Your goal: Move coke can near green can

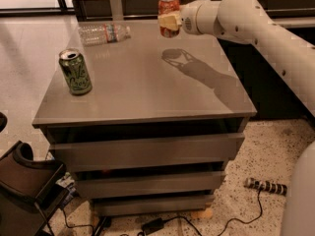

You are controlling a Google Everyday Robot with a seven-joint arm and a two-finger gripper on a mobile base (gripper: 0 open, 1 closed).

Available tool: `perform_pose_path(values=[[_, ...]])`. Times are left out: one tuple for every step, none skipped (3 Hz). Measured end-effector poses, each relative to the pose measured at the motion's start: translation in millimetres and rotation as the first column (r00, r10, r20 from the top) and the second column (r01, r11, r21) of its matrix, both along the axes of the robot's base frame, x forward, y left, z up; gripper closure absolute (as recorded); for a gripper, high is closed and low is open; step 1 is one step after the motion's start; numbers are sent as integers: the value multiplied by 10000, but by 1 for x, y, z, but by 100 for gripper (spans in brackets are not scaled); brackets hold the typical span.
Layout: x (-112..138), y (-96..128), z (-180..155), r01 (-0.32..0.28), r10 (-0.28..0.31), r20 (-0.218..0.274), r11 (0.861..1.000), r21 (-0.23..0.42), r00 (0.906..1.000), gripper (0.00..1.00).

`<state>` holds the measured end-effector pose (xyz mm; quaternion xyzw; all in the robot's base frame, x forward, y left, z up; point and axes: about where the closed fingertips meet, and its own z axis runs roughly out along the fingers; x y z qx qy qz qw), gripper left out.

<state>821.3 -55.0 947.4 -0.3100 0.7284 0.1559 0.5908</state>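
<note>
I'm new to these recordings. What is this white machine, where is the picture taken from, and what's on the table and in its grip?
The white machine is a robot arm reaching in from the right, with a two-finger gripper at its tip. There is only one view, looking down on a grey table with drawers; where the camera is mounted cannot be told. The gripper is shut on the coke can, holding it upright in the air above the table's far side. On the table, the green can stands near the front left, and a clear bottle lies on its side at the far left.
</note>
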Motion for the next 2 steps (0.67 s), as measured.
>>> perform_pose_path(values=[[-46,28,2,-310,323,397,9990,-328,9987,100],[-92,56,-18,-554,579,435,9968,-582,9974,100]])
